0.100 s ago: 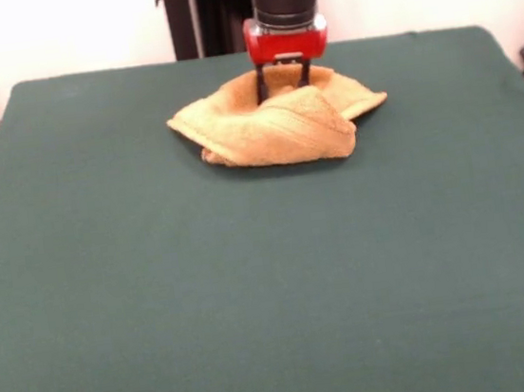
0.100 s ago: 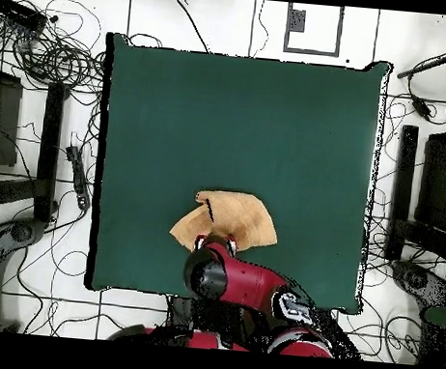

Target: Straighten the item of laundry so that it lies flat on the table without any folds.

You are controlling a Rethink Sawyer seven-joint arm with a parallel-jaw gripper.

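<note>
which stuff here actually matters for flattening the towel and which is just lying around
Part of the job:
- towel, bunched and folded near the table's robot-side edge
- table, green cloth
- gripper, lowered into the towel's folds

Just lying about:
- cables tangled on the floor beside the table
- black equipment on the floor at the other side

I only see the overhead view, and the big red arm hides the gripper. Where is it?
Observer: In the front view the gripper dips into a hollow in the middle of the towel. Its tips are hidden behind the cloth.
Operator: Is the towel flat?
Observer: No. It is bunched up, with a thick rolled fold across the side facing the camera.
Operator: Is any bit flat?
Observer: One corner, at the picture's right, lies flat on the table.
</note>
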